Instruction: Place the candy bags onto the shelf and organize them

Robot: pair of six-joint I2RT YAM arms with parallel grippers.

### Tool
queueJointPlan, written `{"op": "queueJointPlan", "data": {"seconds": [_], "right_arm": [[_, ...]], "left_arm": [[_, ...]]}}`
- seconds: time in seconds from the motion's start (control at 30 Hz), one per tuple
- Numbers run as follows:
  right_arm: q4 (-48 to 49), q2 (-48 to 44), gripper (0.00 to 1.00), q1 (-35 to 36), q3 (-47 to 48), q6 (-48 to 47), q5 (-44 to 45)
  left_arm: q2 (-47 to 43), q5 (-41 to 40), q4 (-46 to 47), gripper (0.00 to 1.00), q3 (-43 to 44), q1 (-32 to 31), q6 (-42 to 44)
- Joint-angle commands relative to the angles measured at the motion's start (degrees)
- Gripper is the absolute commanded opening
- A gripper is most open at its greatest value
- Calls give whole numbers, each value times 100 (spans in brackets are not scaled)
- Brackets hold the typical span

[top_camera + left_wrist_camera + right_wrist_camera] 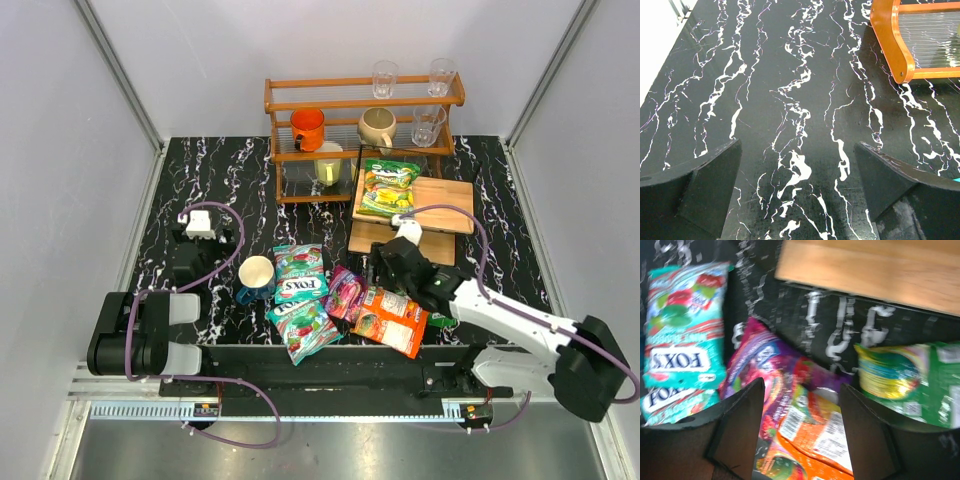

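Observation:
One green-yellow candy bag lies on the upper board of the pale wood shelf. On the table lie two teal FOX'S bags, a purple bag and an orange bag. A second green-yellow bag lies partly under my right arm. My right gripper is open and empty above the purple and orange bags. My left gripper is open over bare table at the left, its fingers wide apart.
A blue-and-cream mug stands left of the teal bags. An orange-brown rack with cups and glasses stands at the back; its foot shows in the left wrist view. White walls enclose the black marble table.

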Motion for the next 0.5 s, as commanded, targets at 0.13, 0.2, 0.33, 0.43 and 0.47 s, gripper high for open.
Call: {"op": "queueJointPlan", "data": {"seconds": [0.13,0.2,0.33,0.43,0.47], "right_arm": [[-1400,-564,70,-58,-219,1300,1882],[-1496,-441,70,-146,-211,1413,1899],[-1514,-265,71,-488,-316,1598,1934],[-1514,-308,71,-840,-404,1599,1917],[-1514,-335,71,-919,-430,1590,1899]], "left_arm": [[16,-53,267,99,199,-10,-45],[16,-62,267,99,190,-1,-44],[16,-53,267,99,190,-1,-45],[16,-53,267,99,190,-1,-45],[16,-53,276,99,190,-10,-45]]}}
